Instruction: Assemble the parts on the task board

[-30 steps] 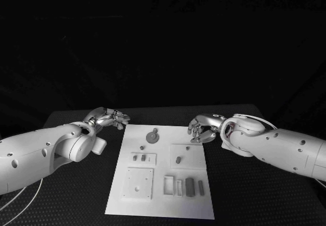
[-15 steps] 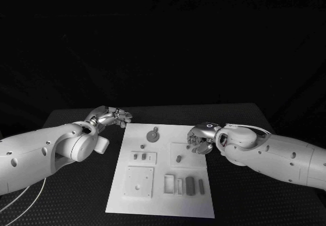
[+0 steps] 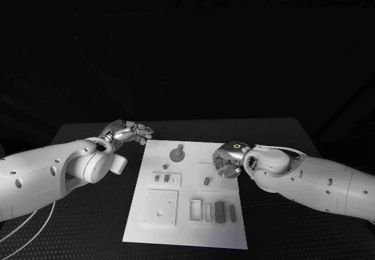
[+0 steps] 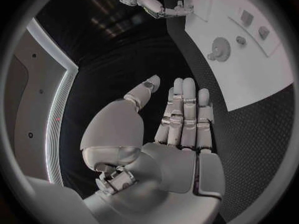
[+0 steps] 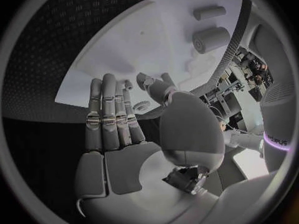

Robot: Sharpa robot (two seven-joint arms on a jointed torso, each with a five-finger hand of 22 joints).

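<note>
One task board [image 3: 187, 227], a white plate, lies in the middle of the black surface [image 3: 94, 216], between two white arms. On it I count a round part with a small knob [image 3: 177, 155] near the far end, a tiny part [image 3: 165, 167] just below it, two small dark parts [image 3: 161, 177] on a raised square, one dark part [image 3: 206, 182] on the square beside it, and two dark parts lying flat next to pale slots near the front; the large square with holes [image 3: 159, 208] sits at the front left. The left hand [image 3: 129, 132] hovers off the board's far left corner, its fingers [image 4: 185, 115] straight and close together, thumb apart, holding nothing. The right hand [image 3: 228, 161] hangs over the board's right edge, beside the single dark part; its fingers [image 5: 109, 114] are likewise extended side by side and empty.
</note>
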